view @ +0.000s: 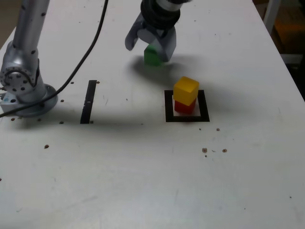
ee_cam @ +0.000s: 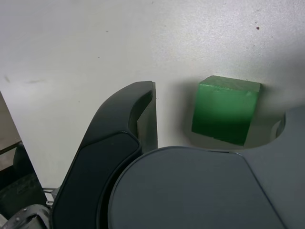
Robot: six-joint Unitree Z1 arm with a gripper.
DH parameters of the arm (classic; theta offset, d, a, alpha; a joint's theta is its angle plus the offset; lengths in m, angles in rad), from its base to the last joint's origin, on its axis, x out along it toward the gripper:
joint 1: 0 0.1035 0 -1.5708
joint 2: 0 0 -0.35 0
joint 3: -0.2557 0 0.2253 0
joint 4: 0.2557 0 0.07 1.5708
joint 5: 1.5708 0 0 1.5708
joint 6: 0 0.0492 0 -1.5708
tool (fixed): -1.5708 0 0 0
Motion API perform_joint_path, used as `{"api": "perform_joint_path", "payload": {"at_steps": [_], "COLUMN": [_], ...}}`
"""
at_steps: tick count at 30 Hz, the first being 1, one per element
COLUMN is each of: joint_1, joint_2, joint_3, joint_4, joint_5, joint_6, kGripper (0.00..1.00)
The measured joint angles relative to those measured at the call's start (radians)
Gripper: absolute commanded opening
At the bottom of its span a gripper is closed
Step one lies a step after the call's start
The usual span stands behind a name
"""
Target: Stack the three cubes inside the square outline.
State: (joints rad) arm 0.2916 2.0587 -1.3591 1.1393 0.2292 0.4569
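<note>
Exterior view: my arm reaches in from the top edge, wrist angled down, pincer (view: 151, 46) spread wide over the green cube (view: 152, 56). The jaws straddle it, with a gap on each side in the wrist view, so nothing is pinched. The green cube (ee_cam: 226, 109) sits flat on the white table (view: 143, 167), between the jaws, closer to one than the other. Toward the camera from the pincer and to the exterior view's right, the yellow cube (view: 186, 89) sits on the red cube (view: 184, 107) inside the square outline (view: 168, 106), well apart from the jaws. The black tape strip (view: 88, 101) and arm base (view: 24, 81) lie off to the exterior view's left. There is open tabletop between the pincer and the stack, and the table's right edge is far off.
</note>
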Motion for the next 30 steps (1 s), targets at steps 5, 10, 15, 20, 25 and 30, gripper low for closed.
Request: {"api": "perform_joint_path", "payload": {"at_steps": [5, 10, 15, 20, 25, 30], "joint_1": [0.016, 0.029, 0.030, 0.030, 0.030, 0.014], "joint_2": [0.004, 0.004, 0.004, 0.004, 0.003, -0.048], "joint_3": [0.021, 0.029, 0.029, 0.021, 0.006, -0.016], "joint_4": [-0.051, -0.070, -0.070, -0.063, -0.035, 0.016], "joint_5": [-0.007, 0.000, -0.002, -0.013, -0.016, -0.017], "joint_6": [0.024, 0.034, 0.058, 0.061, 0.061, 0.048], "kGripper": [0.79, 0.48, 0.34, 0.31, 0.31, 0.26]}}
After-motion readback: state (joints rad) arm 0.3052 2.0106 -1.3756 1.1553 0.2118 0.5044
